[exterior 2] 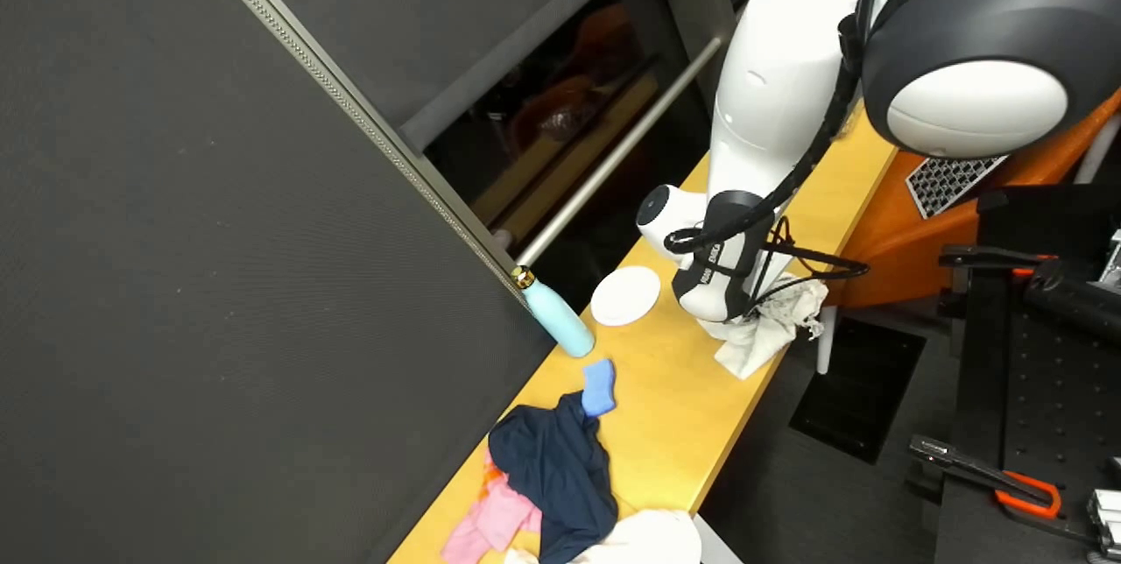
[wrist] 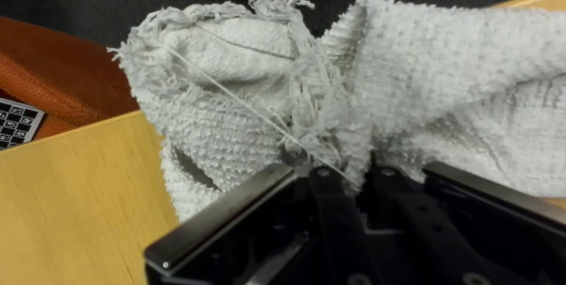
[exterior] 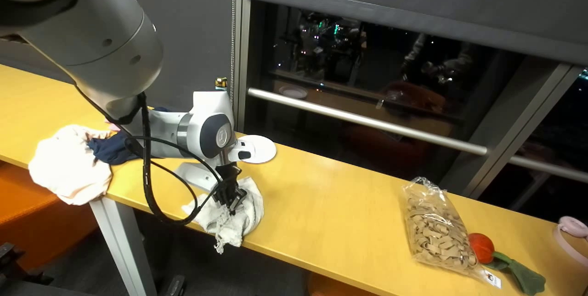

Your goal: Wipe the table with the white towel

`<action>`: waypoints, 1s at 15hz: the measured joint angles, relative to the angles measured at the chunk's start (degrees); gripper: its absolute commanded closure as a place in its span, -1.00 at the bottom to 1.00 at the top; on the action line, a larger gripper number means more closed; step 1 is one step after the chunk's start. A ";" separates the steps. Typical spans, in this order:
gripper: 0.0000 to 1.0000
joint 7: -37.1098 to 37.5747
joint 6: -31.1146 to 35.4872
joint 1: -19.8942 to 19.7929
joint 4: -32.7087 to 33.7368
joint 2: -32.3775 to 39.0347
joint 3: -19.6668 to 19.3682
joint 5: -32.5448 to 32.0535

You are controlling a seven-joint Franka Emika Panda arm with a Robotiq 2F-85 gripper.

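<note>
White, nubby and frayed, the crumpled towel (wrist: 380, 94) is clamped by the gripper (wrist: 356, 174) and partly draped off the table (exterior: 330, 208).

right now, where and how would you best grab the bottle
I'd probably grip the bottle around its middle, below the cap, coming level from the side away from the blind: it stands upright with straight sides, and the blind rises close behind.

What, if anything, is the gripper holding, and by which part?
The white towel: the gripper is closed on a bunched fold beside its loose threads, with cloth spreading to both sides.
</note>
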 measured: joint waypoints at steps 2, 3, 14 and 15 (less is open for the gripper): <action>0.93 -0.01 0.87 1.03 -0.83 -0.44 0.11 -0.18; 0.93 0.00 1.02 1.81 -0.50 -0.35 0.12 -0.66; 0.93 -0.50 1.16 3.88 23.23 10.24 4.47 -1.37; 0.93 -1.69 1.45 3.81 24.39 10.14 6.58 -0.75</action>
